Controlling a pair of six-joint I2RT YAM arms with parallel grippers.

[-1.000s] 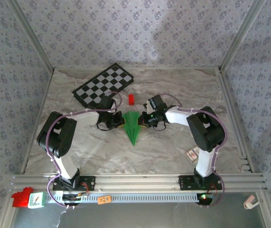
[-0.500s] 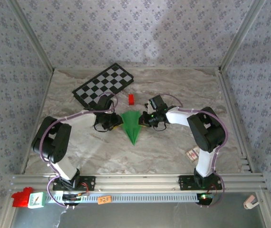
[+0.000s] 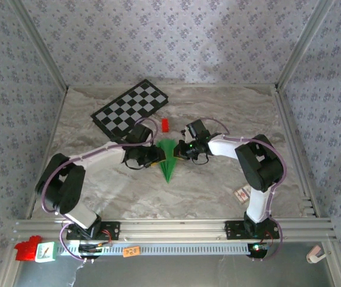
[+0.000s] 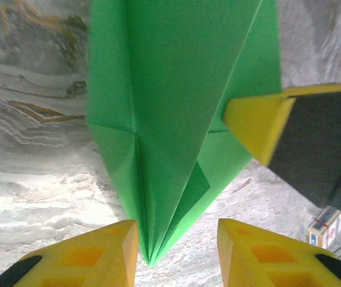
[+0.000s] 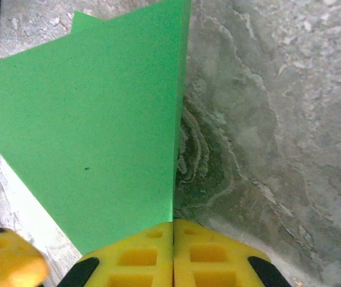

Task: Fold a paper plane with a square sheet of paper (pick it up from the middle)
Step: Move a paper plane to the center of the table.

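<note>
The square sheet of paper is folded into a slim, pointed green paper plane (image 3: 168,160) lying mid-table with its tip toward the arms. In the left wrist view its layered tip (image 4: 152,239) lies between the spread yellow fingers of my left gripper (image 4: 176,254), which is open and holds nothing. My left gripper (image 3: 156,156) sits at the plane's left edge. My right gripper (image 3: 181,152) is at its right edge. Seen from the right wrist, my right gripper (image 5: 173,251) is shut, with the edge of a raised green flap (image 5: 99,137) running into the seam. One right finger (image 4: 257,125) rests on the paper.
A black-and-white checkerboard (image 3: 130,107) lies at the back left, and a small red block (image 3: 165,124) sits just behind the paper. A small card (image 3: 241,194) lies near the right arm's base. Patterned walls and metal rails enclose the marble table (image 3: 218,107).
My left gripper has opened and slid right, up against the plane's left side. The green shape looks narrower from above. The right gripper has stayed put, still shut.
</note>
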